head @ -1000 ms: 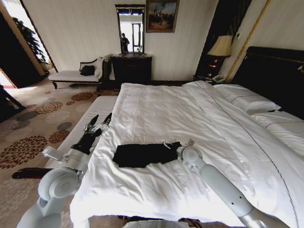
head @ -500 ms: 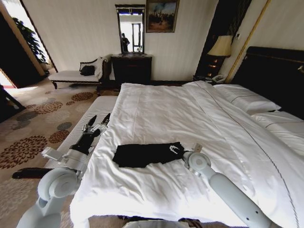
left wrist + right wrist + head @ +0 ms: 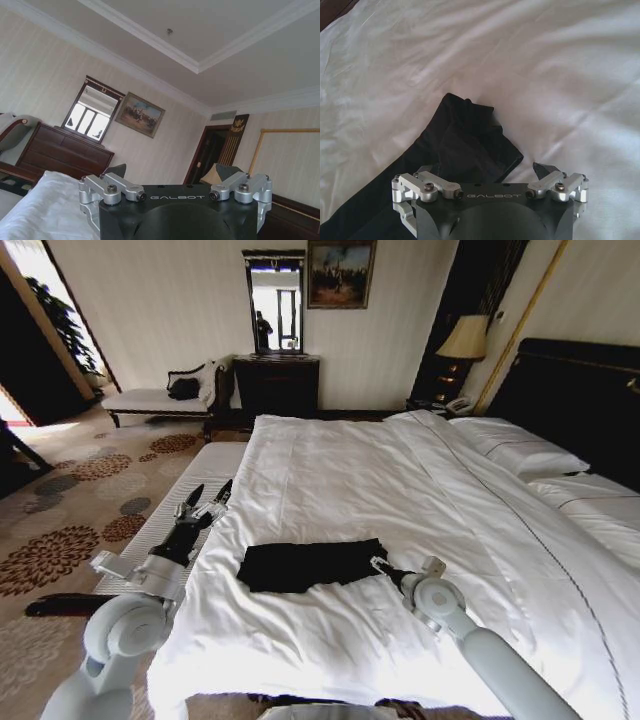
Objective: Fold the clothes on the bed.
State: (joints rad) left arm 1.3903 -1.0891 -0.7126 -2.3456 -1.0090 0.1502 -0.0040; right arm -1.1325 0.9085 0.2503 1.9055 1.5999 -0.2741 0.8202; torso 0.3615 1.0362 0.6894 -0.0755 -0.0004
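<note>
Claw geometry first: right claw sits low over the bed, right at the end of the black cotton short-sleeved T-shirt, tips about at the cloth's edge; can't tell if they touch it. In the right wrist view the claw shows fingers spread wide, nothing between them, the dark cloth lying just ahead of and under one finger, the other finger over bare sheet. Shirt is bunched into a long narrow band on the big white-sheeted bed with dark frame, near its front edge. Long axis runs crosswise in front of the robot, from the right claw's tips away toward the left arm's side. So the shirt's near end is w/in reach of the right arm; the right arm is the closer one, I judge.

Left claw is raised off beyond the shirt's far end, near the bed's side edge, pointing up and away at the room. Left wrist view: claw wide apart, holding nothing.
</note>
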